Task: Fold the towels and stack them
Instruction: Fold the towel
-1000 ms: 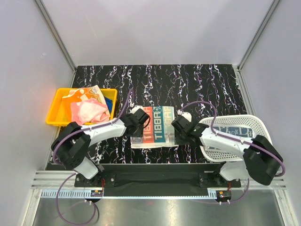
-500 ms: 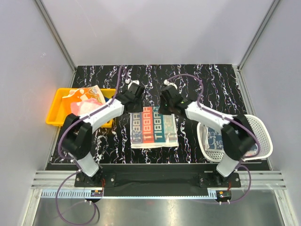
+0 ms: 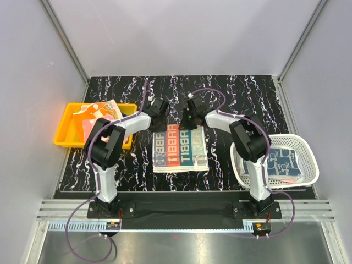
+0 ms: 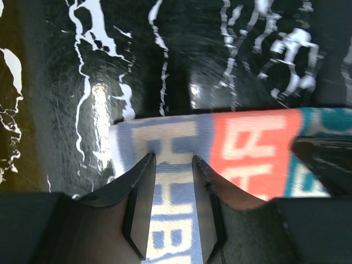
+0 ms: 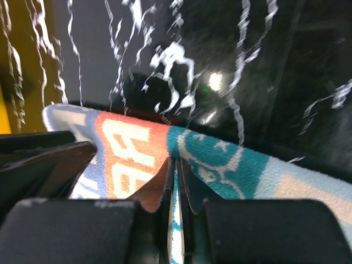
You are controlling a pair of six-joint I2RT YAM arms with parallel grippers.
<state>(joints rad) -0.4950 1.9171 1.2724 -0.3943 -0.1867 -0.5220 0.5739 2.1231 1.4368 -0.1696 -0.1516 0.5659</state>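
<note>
**Two grippers on the far hem, straightening the towel**

Flat in the middle of the table [image 3: 236, 93], the printed towel [image 3: 180, 147], lettering up, far edge toward the back wall. At that edge, both arms. For the right gripper [image 5: 175, 163]: pinched almost closed on the teal stretch of the hem, cloth lifted a touch off the table. For the left gripper [image 4: 173, 160]: fingers [image 4: 140, 190] partly closed around the blue corner. Looks like a tug to straighten the far edge. Next, by the look of it: open both grippers, let go of the hem, leave the towel lying flat. Off to the sides, loose towels [image 3: 102, 120] heaped in the yellow tray [image 3: 65, 136], one folded towel [image 3: 273, 161] in the white basket [image 3: 308, 144]
</note>
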